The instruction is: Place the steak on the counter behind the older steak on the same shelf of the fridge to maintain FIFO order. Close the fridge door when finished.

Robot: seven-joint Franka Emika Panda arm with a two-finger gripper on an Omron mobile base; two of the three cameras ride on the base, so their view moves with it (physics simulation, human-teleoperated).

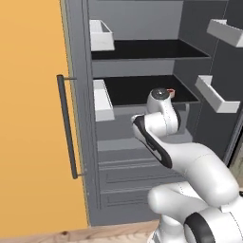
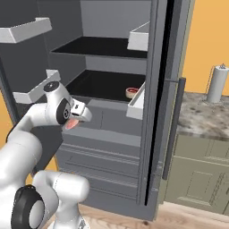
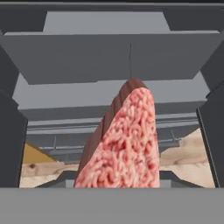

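Pink and close to the lens, the steak (image 3: pixel 127 144) sits clamped in the gripper (image 2: pixel 77 117), below the shelf (image 2: pixel 96 92). The older steak (image 2: pixel 131 92) lies near that shelf's front. Placing behind it and closing the fridge (image 2: pixel 157 134) are both left.

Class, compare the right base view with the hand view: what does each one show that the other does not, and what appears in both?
Right base view alone: the older steak lying on the shelf near its front right, the counter beside the fridge with a paper towel roll, and the white door bins. Hand view alone: the steak's grainy pink cut face and brown edge up close, and wooden floor beyond it. Both: the steak, held in the shut gripper, and the fridge drawers below.
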